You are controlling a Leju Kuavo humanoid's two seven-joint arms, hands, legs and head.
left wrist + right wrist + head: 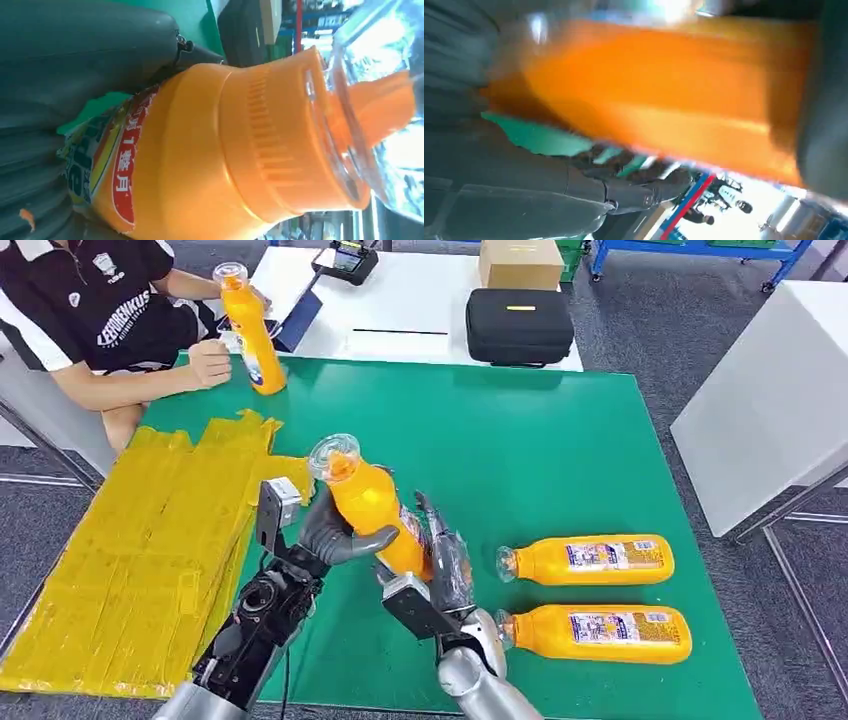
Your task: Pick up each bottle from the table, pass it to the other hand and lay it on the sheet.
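Green counter [540, 430], yellow sheet [140, 550] at left: your left hand [335, 533] grips orange bottle [372, 502] mid-air, right hand letting go, mid-handover. Smooth rigid plastic, likely slippery; hold body, not clear cap. Two bottles wait on counter.

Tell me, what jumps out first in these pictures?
An orange bottle held up in the left hand, with the right hand open beside it, above the green table. Two more bottles lie to the right, and another stands beside a person's hand at the far left corner, by the yellow sheet.
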